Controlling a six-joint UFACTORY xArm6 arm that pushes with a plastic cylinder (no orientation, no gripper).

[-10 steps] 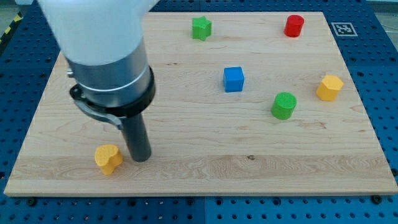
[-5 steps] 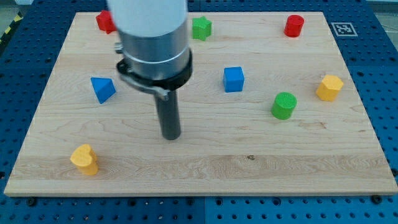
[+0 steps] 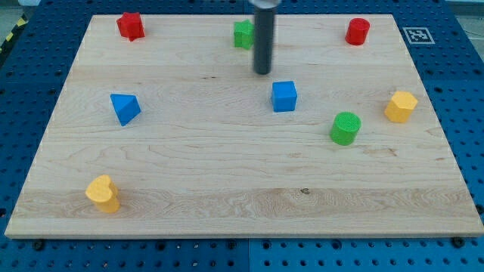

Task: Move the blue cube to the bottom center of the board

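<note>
Listing contents of the wooden board [image 3: 227, 166], seen from the one camera view
Tool: straight dark rod with no jaws to spread or close; my tip [image 3: 262, 72] stands on the wood toward the view's top, holding nothing
Tip position: just up and to the view's left of the blue cube [image 3: 284, 96], a narrow strip of bare wood between them, not touching
Blue cube: slightly right of the board's middle, in its upper half, well apart from the bottom edge
Green block [image 3: 243, 33]: near the top edge, partly hidden behind the rod, shape not clear
Red cylinder [image 3: 358, 31]: top right, upright
Red block [image 3: 131, 25]: top left corner, shape hard to make out
Blue triangular block [image 3: 124, 108]: left side, about level with the blue cube
Green cylinder [image 3: 345, 128]: below and right of the blue cube, ridged top
Yellow block [image 3: 401, 106]: close to the right edge, many-sided
Yellow heart-like block [image 3: 103, 193]: bottom left, near the lower edge
Marker tag [image 3: 417, 34]: black-and-white square beside the board's top right corner
Surround: blue perforated table [image 3: 469, 113] on all sides
</note>
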